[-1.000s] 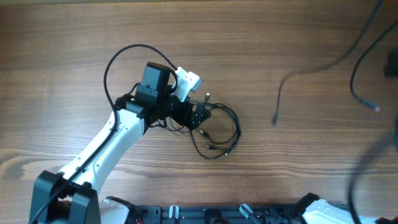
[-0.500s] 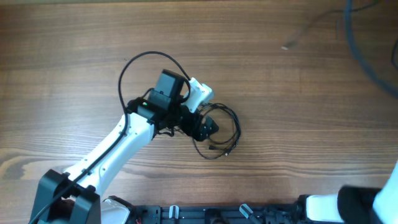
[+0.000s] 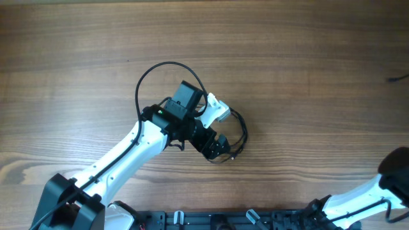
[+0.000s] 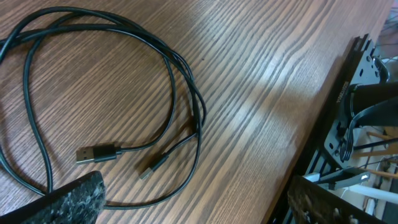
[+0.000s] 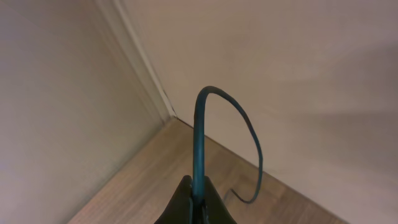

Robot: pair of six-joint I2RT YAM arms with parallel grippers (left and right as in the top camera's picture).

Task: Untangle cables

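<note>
Two robot arms share a wooden table [image 3: 307, 57], where thin dark cables [image 3: 242, 131] lie in loose, overlapping loops near the middle. From overhead we see the left arm [image 3: 128, 153] reaching in from the lower left corner. The left gripper [image 3: 216, 145] sits low over the near edge of the loops, which curve out on its far side.

Through the left wrist camera we find its jaws spread wide and holding nothing. One mottled finger [image 4: 74, 198] is at the lower left of the view, the other at the lower right. A strand runs close past the lower left finger; we cannot tell whether they touch. Two plug ends rest inside the loops, a flat USB plug [image 4: 96, 153] and, just beside it, a smaller plug [image 4: 151, 168].

The right arm [image 3: 354, 195] shows only as a blur at the lower right edge of the overhead view, well apart from the loops. Its wrist camera shows the right gripper [image 5: 194, 198] clamped on a separate dark cable [image 5: 200, 124]. That cable rises from the closed fingertips, arches over and hangs down to the right, against a pale wall [image 5: 298, 74].
</note>
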